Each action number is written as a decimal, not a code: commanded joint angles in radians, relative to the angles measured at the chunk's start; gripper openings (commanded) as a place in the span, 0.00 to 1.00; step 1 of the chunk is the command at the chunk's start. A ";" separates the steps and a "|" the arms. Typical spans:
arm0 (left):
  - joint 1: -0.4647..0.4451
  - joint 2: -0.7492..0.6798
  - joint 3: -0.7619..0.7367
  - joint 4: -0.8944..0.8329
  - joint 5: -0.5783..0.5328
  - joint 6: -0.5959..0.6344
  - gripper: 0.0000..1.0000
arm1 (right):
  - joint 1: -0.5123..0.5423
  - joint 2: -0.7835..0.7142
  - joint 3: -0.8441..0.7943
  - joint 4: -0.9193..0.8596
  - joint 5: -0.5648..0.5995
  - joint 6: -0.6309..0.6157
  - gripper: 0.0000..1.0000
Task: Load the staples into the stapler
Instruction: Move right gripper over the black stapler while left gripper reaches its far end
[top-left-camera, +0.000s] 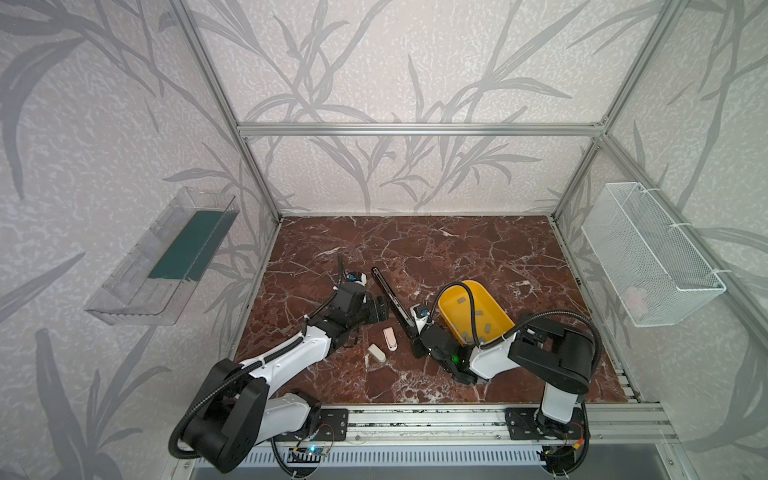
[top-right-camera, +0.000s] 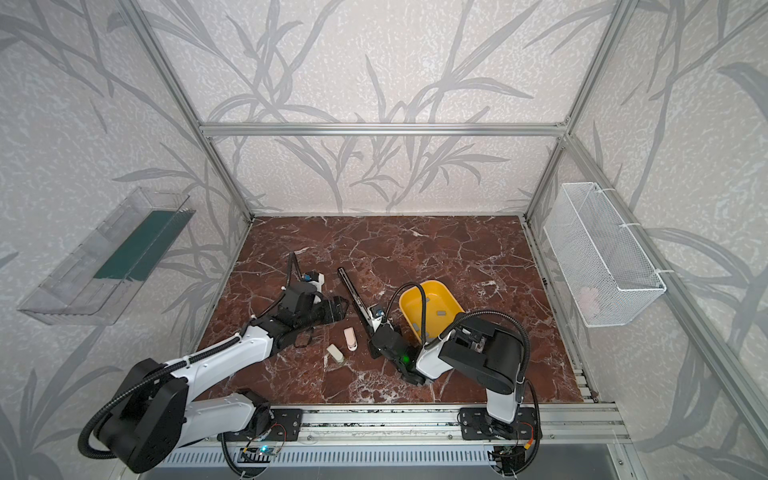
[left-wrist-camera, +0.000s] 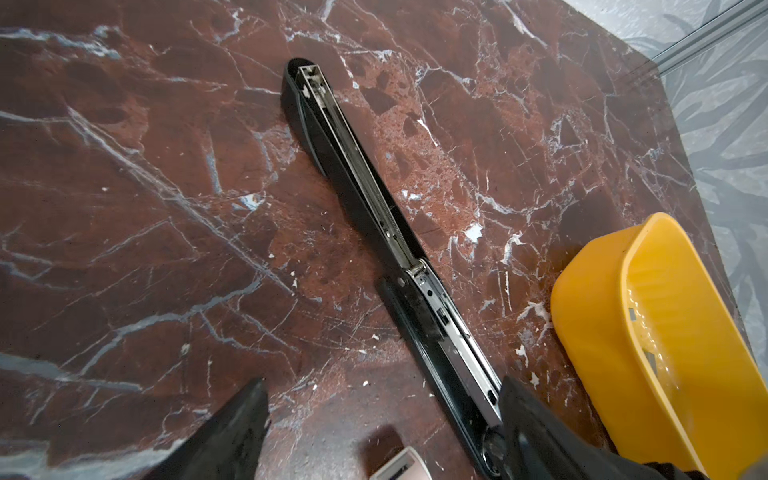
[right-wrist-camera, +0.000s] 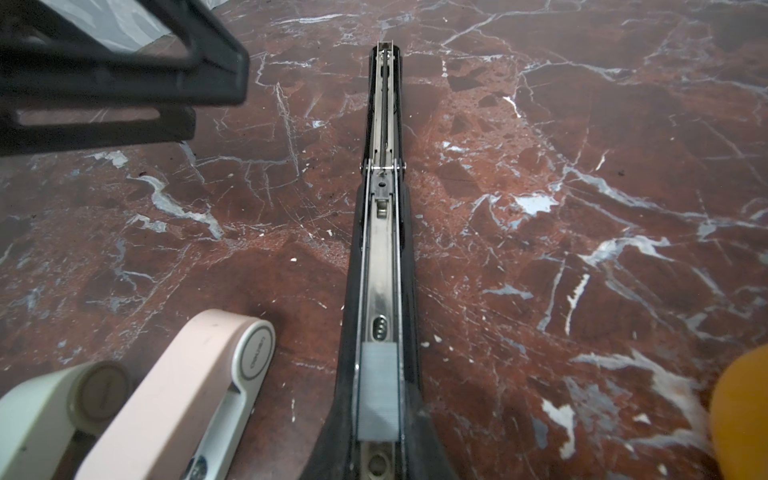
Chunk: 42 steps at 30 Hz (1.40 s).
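Progress: the black stapler (right-wrist-camera: 380, 249) lies hinged fully open on the table (right-wrist-camera: 540, 166). One staple strip (right-wrist-camera: 379, 390) sits in its bright steel channel, at the end under the right end effector (top-left-camera: 417, 337). Judged remaining: seat the strip, close the arm.

The right end effector's jaws clamp the stapler. The left end effector (top-left-camera: 380, 309) hangs beside the stapler, fingers wide apart, empty.

Spare staples (top-left-camera: 478, 313), flat grey strips, lie in a glossy yellow plastic tub (top-left-camera: 461, 286). The table is polished red-brown marble, white-veined. A pink mini stapler (right-wrist-camera: 183, 386) and a cream mini stapler (right-wrist-camera: 41, 415), both smooth and round-ended, lie alongside.
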 joint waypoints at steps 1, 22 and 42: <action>0.002 0.022 0.036 0.062 -0.002 -0.028 0.87 | -0.004 -0.049 0.001 -0.030 -0.036 0.066 0.02; 0.023 0.374 0.123 0.305 0.111 -0.130 0.84 | -0.004 -0.085 -0.002 -0.057 -0.130 0.146 0.00; 0.112 0.536 0.284 0.418 0.241 -0.103 0.69 | 0.005 -0.039 -0.071 0.099 -0.132 0.024 0.00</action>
